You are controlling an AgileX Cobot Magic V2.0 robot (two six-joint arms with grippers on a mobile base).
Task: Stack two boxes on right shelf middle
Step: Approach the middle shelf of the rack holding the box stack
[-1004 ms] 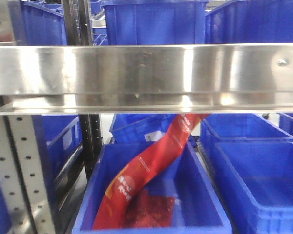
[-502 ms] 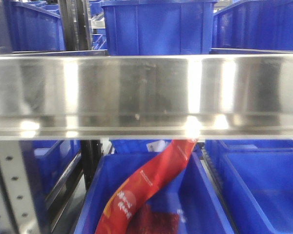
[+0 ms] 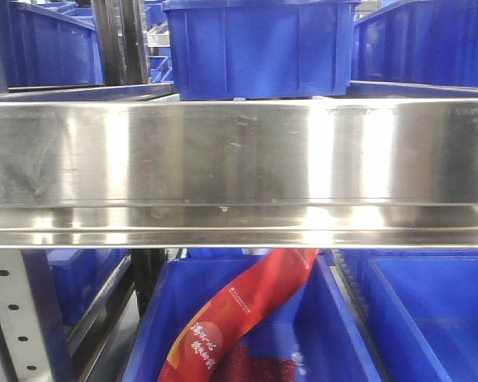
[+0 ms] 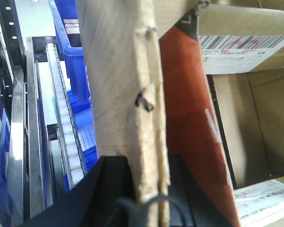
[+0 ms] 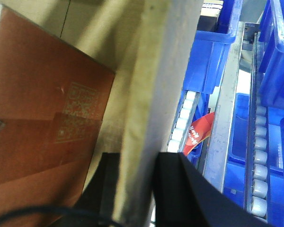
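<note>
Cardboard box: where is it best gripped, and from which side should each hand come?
By its two thin side walls, each hand coming in over the open rim. The cardboard box is open, so a wall edge fits between the fingers. The left hand straddles one wall and the right hand the other. Holding both sides probably keeps the wide box level.

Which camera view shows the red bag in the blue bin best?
The front view: the red bag lies slanted in the blue bin, print visible. The right wrist view shows only its small end. The left wrist view shows none of it.
</note>
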